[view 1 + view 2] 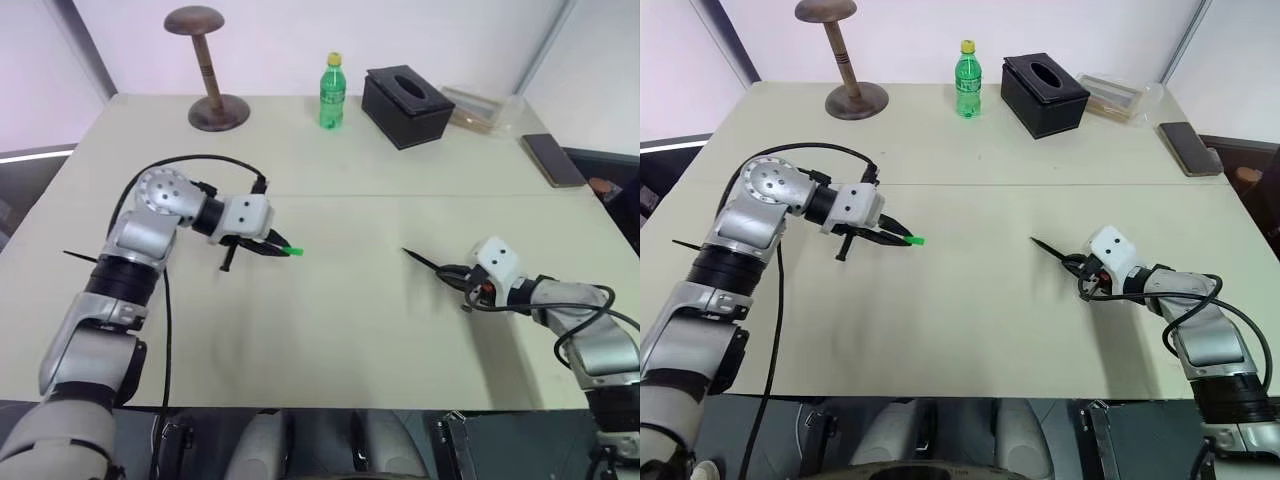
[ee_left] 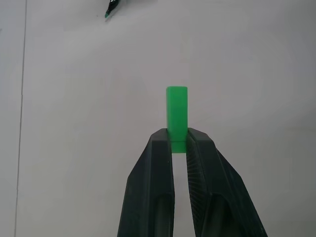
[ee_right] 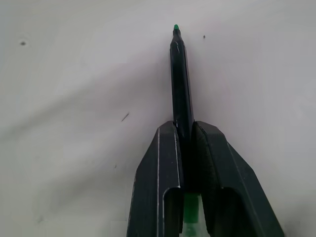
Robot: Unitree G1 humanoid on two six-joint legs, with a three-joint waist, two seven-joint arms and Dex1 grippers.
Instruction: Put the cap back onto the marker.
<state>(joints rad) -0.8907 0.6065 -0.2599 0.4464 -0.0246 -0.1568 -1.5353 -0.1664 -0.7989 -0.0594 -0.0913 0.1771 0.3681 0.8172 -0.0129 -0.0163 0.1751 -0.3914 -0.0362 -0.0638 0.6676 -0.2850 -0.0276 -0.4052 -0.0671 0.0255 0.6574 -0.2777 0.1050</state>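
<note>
1. Left wrist view: left gripper (image 2: 177, 140) clamped on the green cap (image 2: 177, 106), most of which juts past the fingertips.
2. Right gripper (image 3: 183, 129) clenched on the marker (image 3: 178, 74); its bare green tip leads, the barrel in line with the fingers.
3. Head views: both are held over the table (image 1: 330, 340), well apart. The cap points to the robot's right, the marker tip to its left, axes roughly in line.
4. Judgement: close the gap along that line; neither arm is plainly nearer.
</note>
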